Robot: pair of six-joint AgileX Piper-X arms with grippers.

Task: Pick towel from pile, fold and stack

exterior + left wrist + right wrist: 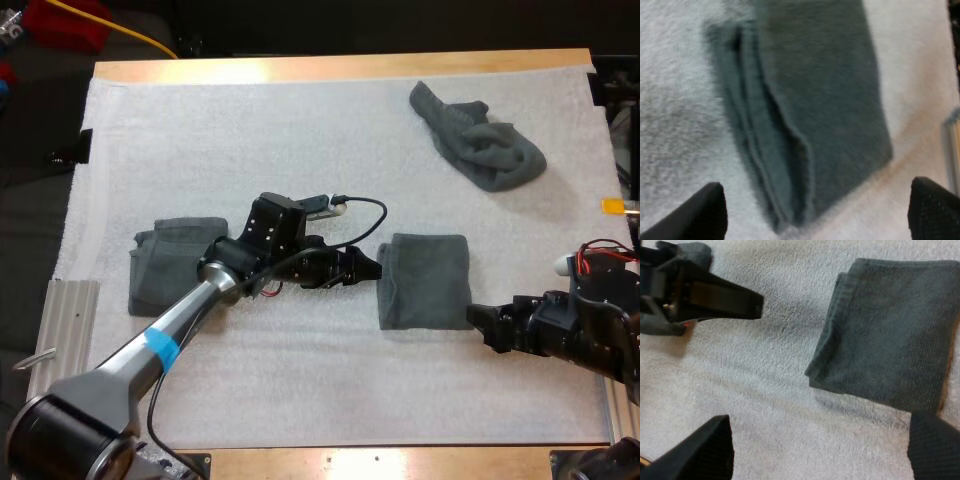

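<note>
A folded dark grey-green towel (425,280) lies flat on the white mat (300,390), right of centre. My left gripper (374,268) sits just off its left edge, open, with the layered edge of the folded towel (810,115) ahead of its spread fingers (707,212). My right gripper (476,323) is at the towel's near right corner, open and holding nothing. From the right wrist, the folded towel (890,330) lies beyond the gripper (822,420), and the left gripper (715,297) reaches in beside it. A second folded towel (172,262) lies behind the left arm. A crumpled towel (480,140) sits at the far right.
The wooden table edge (340,66) runs along the far side and also along the near side. A metal rail (70,320) flanks the mat's left side. Bare mat stretches across the far left and the near middle.
</note>
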